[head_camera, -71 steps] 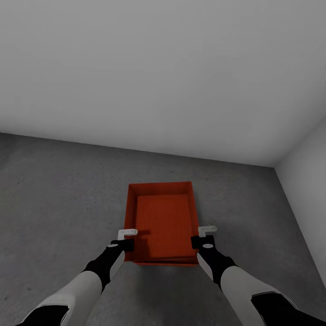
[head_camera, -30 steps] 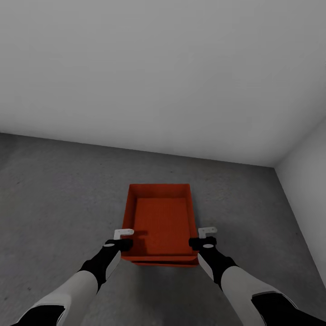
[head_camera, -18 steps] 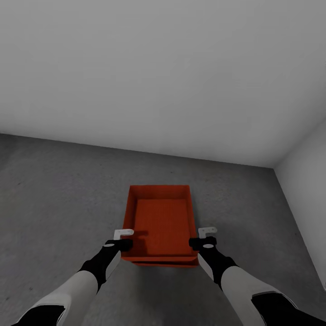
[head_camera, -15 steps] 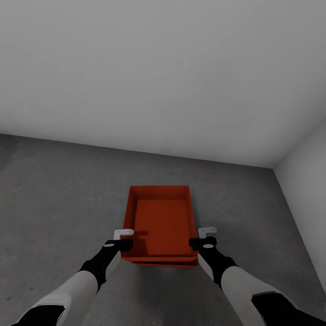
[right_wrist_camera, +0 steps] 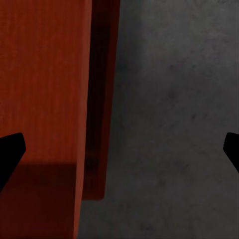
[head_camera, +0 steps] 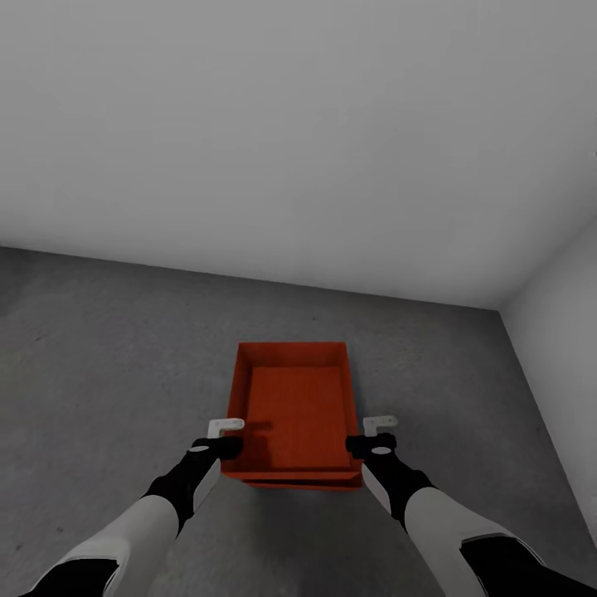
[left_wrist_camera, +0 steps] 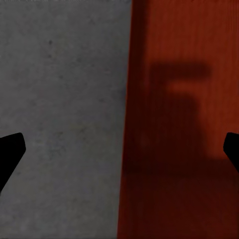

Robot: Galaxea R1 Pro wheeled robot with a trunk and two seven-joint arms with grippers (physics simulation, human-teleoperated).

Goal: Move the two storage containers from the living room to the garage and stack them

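Note:
Two red-orange storage containers sit stacked on the dark grey concrete floor (head_camera: 116, 373) of the garage. The upper container (head_camera: 294, 402) rests on the lower container (head_camera: 307, 482), of which just a thin front edge peeks out. My left gripper (head_camera: 222, 437) is open at the stack's left wall, one finger outside and one over the inside; the wall (left_wrist_camera: 130, 99) runs between its fingers (left_wrist_camera: 10, 149). My right gripper (head_camera: 375, 434) is open at the right wall (right_wrist_camera: 82, 74), holding nothing, with the lower container's edge (right_wrist_camera: 102, 124) beside that wall.
A plain pale grey wall (head_camera: 290, 124) rises behind the stack, and a second wall (head_camera: 564, 332) closes the right side, forming a corner. Bare concrete lies to the left and in front of the boxes.
Compared with 2.4 s ago, the left gripper sits slightly further left and the upper container has shifted a little. Over the last second nothing has moved.

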